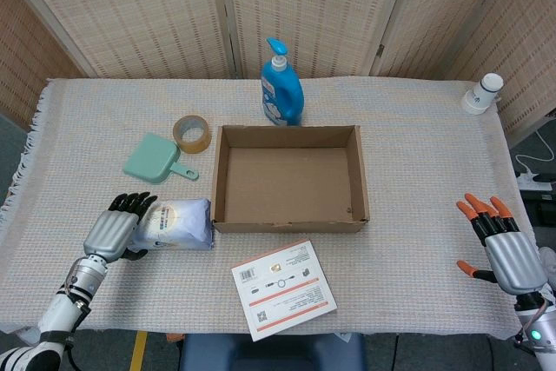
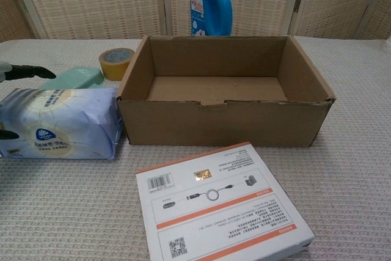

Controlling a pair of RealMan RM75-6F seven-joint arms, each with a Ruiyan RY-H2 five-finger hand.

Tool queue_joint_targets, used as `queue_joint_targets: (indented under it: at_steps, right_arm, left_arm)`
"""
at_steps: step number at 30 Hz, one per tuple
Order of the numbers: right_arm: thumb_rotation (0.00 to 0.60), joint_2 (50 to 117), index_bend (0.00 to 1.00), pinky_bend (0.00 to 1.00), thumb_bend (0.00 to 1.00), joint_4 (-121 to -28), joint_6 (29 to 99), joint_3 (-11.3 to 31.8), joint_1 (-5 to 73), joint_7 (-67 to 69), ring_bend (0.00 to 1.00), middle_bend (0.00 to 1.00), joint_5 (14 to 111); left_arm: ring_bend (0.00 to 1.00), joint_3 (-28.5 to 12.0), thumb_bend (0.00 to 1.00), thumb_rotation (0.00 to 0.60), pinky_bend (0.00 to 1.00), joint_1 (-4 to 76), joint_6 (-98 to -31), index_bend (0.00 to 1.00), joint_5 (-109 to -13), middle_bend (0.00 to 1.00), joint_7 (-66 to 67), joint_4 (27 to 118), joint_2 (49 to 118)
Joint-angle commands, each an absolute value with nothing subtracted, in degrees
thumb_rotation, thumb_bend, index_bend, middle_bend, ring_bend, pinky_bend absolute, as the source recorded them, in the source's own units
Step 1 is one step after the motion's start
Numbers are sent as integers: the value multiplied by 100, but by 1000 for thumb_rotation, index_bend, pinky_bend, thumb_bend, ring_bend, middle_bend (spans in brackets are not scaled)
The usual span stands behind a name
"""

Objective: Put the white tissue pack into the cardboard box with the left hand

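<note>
1. Left hand (image 1: 115, 230) sits at the left end of the white tissue pack (image 1: 174, 223), dark fingers (image 1: 132, 203) draped over the pack's far edge and the thumb at its near side. It looks like a grasp being set up, but the hand is still open and not yet gripping.
2. Pack lies flat on the woven tablecloth (image 1: 417, 154), just left of the cardboard box (image 1: 289, 178), close to its left wall.
3. Box is open-topped and holds nothing, so the task appears barely begun: lifting, carrying right and lowering inside all remain.
4. Left forearm reaches up from the near-left corner, palm facing the pack.
5. Right hand (image 1: 501, 247) hovers near the right table edge, orange-tipped fingers spread, holding nothing.
</note>
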State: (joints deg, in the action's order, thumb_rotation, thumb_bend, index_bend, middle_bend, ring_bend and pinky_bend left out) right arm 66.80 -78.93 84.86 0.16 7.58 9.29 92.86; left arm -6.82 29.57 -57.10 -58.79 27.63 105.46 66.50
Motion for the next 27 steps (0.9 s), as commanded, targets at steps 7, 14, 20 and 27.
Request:
queue_joint_targets:
  at_steps: [7,14,20,27]
  right_arm:
    - [600,6674,106,0,0,-7892,8494,19,756,944,0,0,9288]
    - [600,6674,107,0,0,-7890,8502,20,754,949,0,0,9292]
    - [600,6669,109,0,0,-7902,8506,14,754,951,0,0,9307]
    - [600,6666,110,0,0,-7905,8501,14,753,957,0,0,9301]
  left_arm:
    - [0,-669,176,600,43,3392,-5454,0,-5198,0,3054,10370,6813]
    - [0,-564,177,600,49,3626,-5205,0,-4865,0,3095,10213,6823]
    - [0,-514,185,600,58,3706,-5248,0,-4799,0,3001,9961,6945]
    - [133,-498,237,600,271,3554,-5782,133,-5215,213,2790,9599,7288]
